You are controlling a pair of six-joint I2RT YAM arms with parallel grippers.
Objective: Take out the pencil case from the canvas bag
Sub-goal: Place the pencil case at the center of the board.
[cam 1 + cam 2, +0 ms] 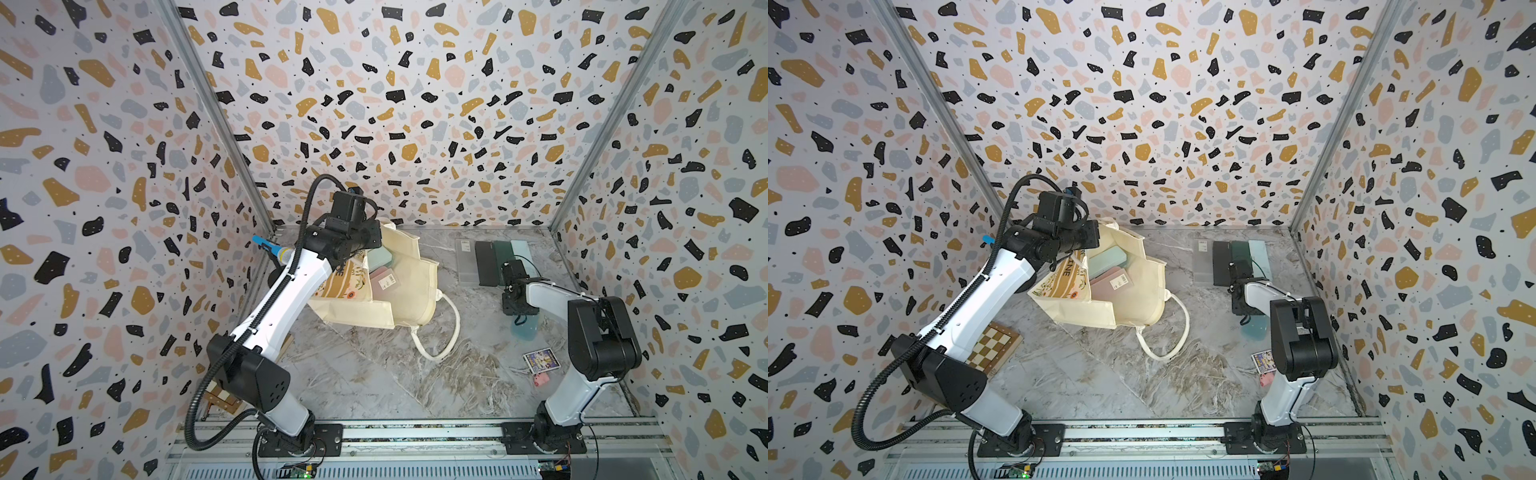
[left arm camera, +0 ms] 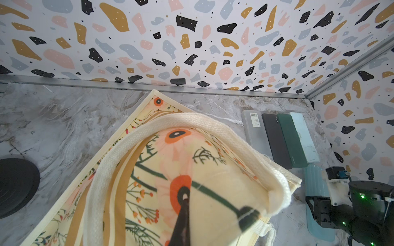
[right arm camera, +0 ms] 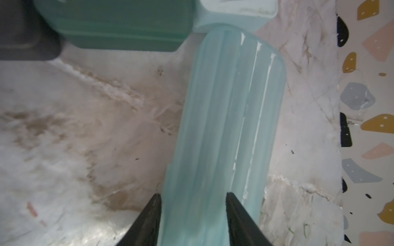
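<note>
The cream canvas bag point(image 1: 409, 291) point(image 1: 1138, 303) lies open at mid-table, showing its floral side point(image 2: 213, 170) in the left wrist view. My left gripper point(image 2: 185, 198) is shut on that printed cloth and holds the bag's edge up. Inside the bag are a green case point(image 1: 378, 259) and a pink case point(image 1: 384, 282). At the right, a translucent teal pencil case point(image 3: 230, 106) point(image 1: 525, 332) rests on the table. My right gripper point(image 3: 193, 197) is open over its middle, one finger at its edge and the other over its top.
Several cases stand in a row at the back right: grey point(image 1: 467, 262), black point(image 1: 486, 262), dark green point(image 1: 500, 253) and light blue point(image 1: 519, 249). A picture card point(image 1: 541, 359) and a chessboard point(image 1: 992, 345) lie near the side walls. The bag's loose handle point(image 1: 451, 332) trails forward.
</note>
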